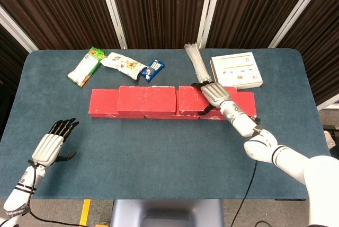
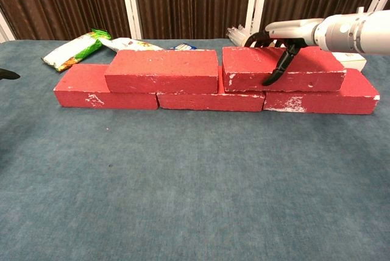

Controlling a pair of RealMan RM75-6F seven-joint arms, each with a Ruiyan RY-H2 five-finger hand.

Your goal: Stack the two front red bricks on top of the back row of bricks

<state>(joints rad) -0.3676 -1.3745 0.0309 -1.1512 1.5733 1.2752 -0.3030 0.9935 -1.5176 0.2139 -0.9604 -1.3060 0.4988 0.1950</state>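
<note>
Two red bricks lie on top of the back row of red bricks (image 1: pixel 103 103) (image 2: pixel 91 93). The upper left brick (image 1: pixel 146 99) (image 2: pixel 161 71) sits free. My right hand (image 1: pixel 214 93) (image 2: pixel 291 31) grips the upper right brick (image 1: pixel 188 98) (image 2: pixel 244 69), with its thumb down the front face and its fingers over the far edge. That brick rests flat on the row, with only a narrow gap to the upper left brick. My left hand (image 1: pixel 50 145) hovers open and empty near the table's front left corner; in the chest view only a dark fingertip (image 2: pixel 6 74) of it shows.
Behind the bricks lie a green snack pack (image 1: pixel 85 66) (image 2: pixel 73 50), a white snack pack (image 1: pixel 124 64), a blue packet (image 1: pixel 152 69), a bundle of clear sticks (image 1: pixel 196 61) and a white box (image 1: pixel 237 70). The blue table top (image 1: pixel 159 153) stretches in front of the bricks.
</note>
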